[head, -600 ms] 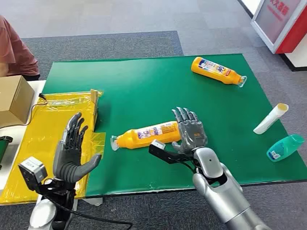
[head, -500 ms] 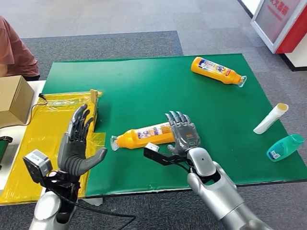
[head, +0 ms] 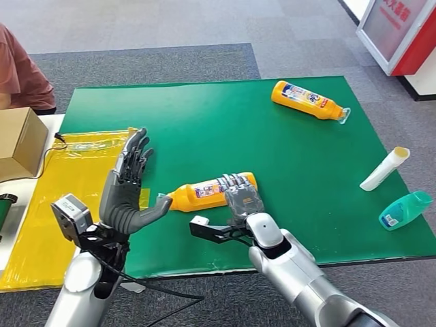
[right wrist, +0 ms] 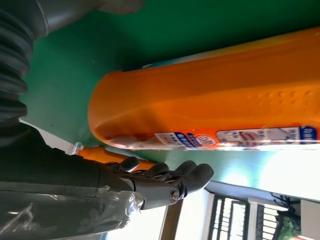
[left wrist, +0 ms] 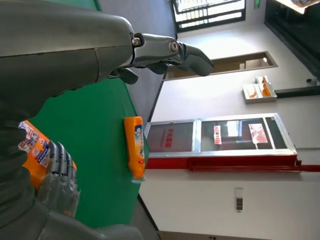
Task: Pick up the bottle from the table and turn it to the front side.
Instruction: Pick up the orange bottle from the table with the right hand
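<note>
Currently the orange plastic bottle with the printed label [head: 208, 191] lies on its side near the middle of the green mat [head: 206, 122], its clear cap pointing toward the robot's left. The right hand [head: 242, 197] is laid over the bottle's base end, fingers [head: 234, 182] draped across the body; whether they are actually closed around it cannot be told, though the right wrist view shows the bottle [right wrist: 211, 95] close against the palm with the fingers [right wrist: 177, 176] curved beyond it. The left hand [head: 126, 191] is held upright with fingers spread, holding nothing, its thumb tip just beside the cap.

Several risks are judged likely. The bottle is smooth and rounded, so it could roll or squirt away toward the cap end if pressure is applied from above before the fingers wrap under it. A grip taken only at the base could let the heavier body tip on lifting. The left thumb could also nudge the cap and spin the bottle out of line.

The counter is covered by the green mat, with a yellow plastic sheet [head: 51, 197] beside it. A second orange bottle [head: 307, 100] lies at the far edge, and a white tube [head: 384, 168] and a teal bottle [head: 406, 208] lie at the right. A cardboard box [head: 18, 139] and a person's sleeve [head: 23, 68] are seen at the left, over grey carpet [head: 154, 61].
</note>
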